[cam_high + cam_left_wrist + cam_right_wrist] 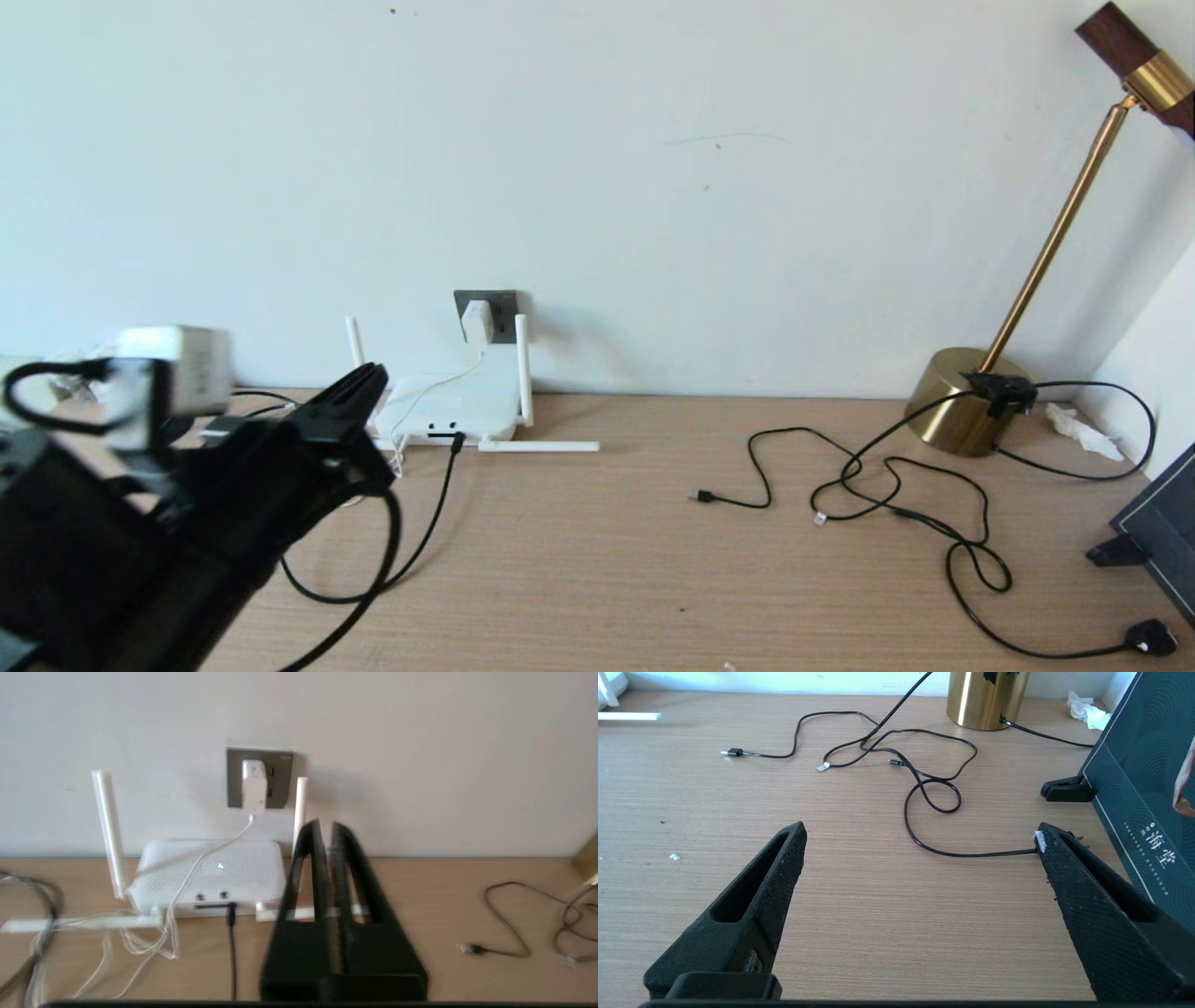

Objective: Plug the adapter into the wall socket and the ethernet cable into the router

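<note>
One adapter (254, 786) in wall socket (259, 778) | one router (210, 875) | left hand (326, 828) together | right hand (920, 833) apart

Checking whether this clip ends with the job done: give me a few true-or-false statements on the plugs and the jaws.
1. The adapter sits in the wall socket. True.
2. The ethernet cable lies loose, away from the router. False: its end sits at the router's port edge.
3. The left gripper has its jaws closed on nothing. True.
4. The right gripper grips a cable. False: its jaws stand wide open over bare table.
</note>
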Tool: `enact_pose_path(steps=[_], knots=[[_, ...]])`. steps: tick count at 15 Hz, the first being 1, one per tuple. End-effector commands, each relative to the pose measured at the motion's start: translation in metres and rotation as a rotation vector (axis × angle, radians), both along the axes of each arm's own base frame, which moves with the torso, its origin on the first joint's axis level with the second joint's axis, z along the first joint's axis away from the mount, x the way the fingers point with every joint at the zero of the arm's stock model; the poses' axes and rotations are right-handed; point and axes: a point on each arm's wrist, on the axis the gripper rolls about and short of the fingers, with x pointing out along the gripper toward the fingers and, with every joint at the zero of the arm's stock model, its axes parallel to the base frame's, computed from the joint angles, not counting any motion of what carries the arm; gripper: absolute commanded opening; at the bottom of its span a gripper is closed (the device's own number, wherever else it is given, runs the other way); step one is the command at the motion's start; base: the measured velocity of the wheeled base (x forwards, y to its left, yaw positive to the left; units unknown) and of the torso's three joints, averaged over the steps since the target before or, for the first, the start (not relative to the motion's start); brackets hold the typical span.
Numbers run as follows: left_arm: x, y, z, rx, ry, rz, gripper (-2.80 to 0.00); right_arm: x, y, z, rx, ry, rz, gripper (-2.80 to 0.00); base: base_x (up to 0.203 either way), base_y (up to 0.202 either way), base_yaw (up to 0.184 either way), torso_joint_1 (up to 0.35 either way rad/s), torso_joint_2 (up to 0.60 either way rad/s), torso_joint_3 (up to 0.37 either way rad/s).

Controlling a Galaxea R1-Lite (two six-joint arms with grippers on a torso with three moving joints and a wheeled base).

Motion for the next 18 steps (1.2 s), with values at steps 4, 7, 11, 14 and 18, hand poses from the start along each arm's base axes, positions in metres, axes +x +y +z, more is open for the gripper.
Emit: enact_pose_path(steps=[4,7,11,14,18], knots=[[-0.119,0.069,-0.022,0.024,0.106,0.006,-2.8,0.0,0.0,0.0,0.003,0.002,0.0,0.0,0.0,0.0,0.0,0.0,0.0,0.0],[-0.148,0.084,-0.084,0.31,0.578,-0.128,-2.8,0.0,0.0,0.0,0.003,0.0,0.0,0.0,0.0,0.0,0.0,0.0,0.0,0.0],[-0.166,0.096,-0.091,0.314,0.62,0.121,-2.8,0.0,0.0,0.0,0.003,0.002,0.0,0.0,0.0,0.0,0.0,0.0,0.0,0.0],[-0.193,0.096,-0.094,0.284,0.324,0.187,-2.8,0.0,0.0,0.0,0.001,0.0,0.0,0.0,0.0,0.0,0.0,0.0,0.0,0.0],[-0.198,0.093,-0.104,0.15,0.181,0.147,-2.8,0.0,0.0,0.0,0.004,0.0,0.0,0.0,0.0,0.0,0.0,0.0,0.0,0.0]])
